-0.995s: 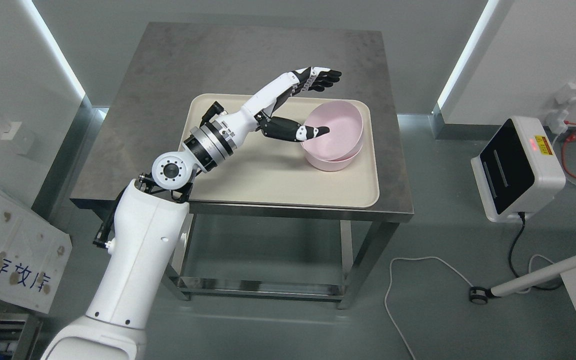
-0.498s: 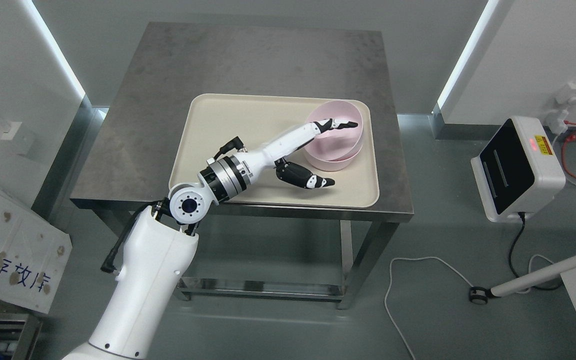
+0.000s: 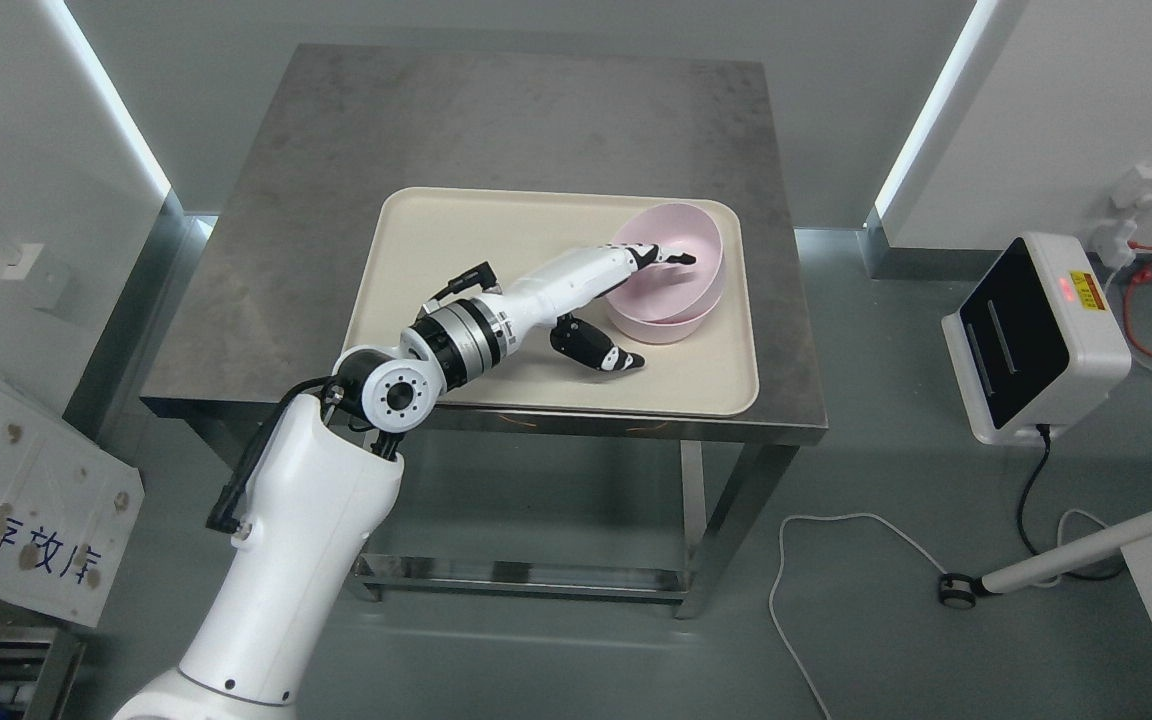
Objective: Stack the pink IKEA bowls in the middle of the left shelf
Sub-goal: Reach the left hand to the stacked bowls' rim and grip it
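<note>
Left arm: you are reaching in from the lower left, across the near left corner of the cream tray (image 3: 456, 215), with the forearm lying over the tray's middle.
Left hand (image 3: 626, 300): you are straddling the near wall of the pink bowls; the fingers (image 3: 674, 256) are dipping inside the upper bowl, and the thumb (image 3: 604, 350) is hanging outside and below, apart from the wall. The hand is unclenched and is not yet gripping anything.
Pink bowls (image 3: 681, 295): two are sitting nested at the tray's far right corner, the upper one tilted in the lower.
Tray: it is resting on the grey steel table (image 3: 336, 130), toward the table's near right.
Step in hand: you are, as I judge it, setting up a pinch on the bowl wall.
Next move: you are needing to bring the thumb up against the outer wall, closing firmly before lifting, since the tilted upper bowl could slip.
Right hand: out of view.
</note>
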You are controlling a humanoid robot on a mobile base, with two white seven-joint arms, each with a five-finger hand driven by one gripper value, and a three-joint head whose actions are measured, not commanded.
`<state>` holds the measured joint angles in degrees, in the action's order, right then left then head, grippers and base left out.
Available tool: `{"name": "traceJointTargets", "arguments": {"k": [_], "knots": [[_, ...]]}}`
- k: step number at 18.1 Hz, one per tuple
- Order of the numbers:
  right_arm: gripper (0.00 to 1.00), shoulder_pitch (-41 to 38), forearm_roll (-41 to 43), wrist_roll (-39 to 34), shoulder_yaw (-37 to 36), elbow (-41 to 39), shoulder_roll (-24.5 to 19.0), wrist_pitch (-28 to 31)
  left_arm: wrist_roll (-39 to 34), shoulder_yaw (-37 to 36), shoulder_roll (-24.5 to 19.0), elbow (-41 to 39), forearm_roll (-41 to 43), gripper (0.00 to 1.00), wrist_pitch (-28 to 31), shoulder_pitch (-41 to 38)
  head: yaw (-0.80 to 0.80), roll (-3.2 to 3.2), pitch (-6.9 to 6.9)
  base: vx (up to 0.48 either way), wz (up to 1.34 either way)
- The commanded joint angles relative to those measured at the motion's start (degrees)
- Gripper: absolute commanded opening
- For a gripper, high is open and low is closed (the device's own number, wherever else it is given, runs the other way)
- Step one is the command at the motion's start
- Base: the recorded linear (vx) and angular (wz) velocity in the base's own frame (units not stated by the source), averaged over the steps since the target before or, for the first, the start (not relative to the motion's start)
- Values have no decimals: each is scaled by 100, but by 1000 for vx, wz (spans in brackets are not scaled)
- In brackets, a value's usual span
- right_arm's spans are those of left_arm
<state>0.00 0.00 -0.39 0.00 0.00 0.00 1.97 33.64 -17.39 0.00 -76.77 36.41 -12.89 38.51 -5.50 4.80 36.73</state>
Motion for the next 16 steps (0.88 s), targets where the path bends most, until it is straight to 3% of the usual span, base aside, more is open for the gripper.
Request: {"name": "traceJointTargets", "arguments": {"k": [1, 10, 13, 16], "knots": [[100, -167, 0, 4, -62, -193, 100, -3, 11, -151, -100, -137, 524, 81, 94, 227, 0, 0, 0, 0, 0], [100, -167, 0, 4, -62, -193, 100, 6, 11, -582, -100, 109, 1000, 63, 50, 210, 0, 0, 0, 0, 0], [100, -167, 0, 4, -62, -193, 100, -3, 11, -503, -100, 127, 956, 42, -116, 210, 0, 0, 0, 0, 0], [100, -167, 0, 4, -62, -193, 100, -3, 11, -415, -100, 214, 903, 27, -362, 210, 0, 0, 0, 0, 0]]}}
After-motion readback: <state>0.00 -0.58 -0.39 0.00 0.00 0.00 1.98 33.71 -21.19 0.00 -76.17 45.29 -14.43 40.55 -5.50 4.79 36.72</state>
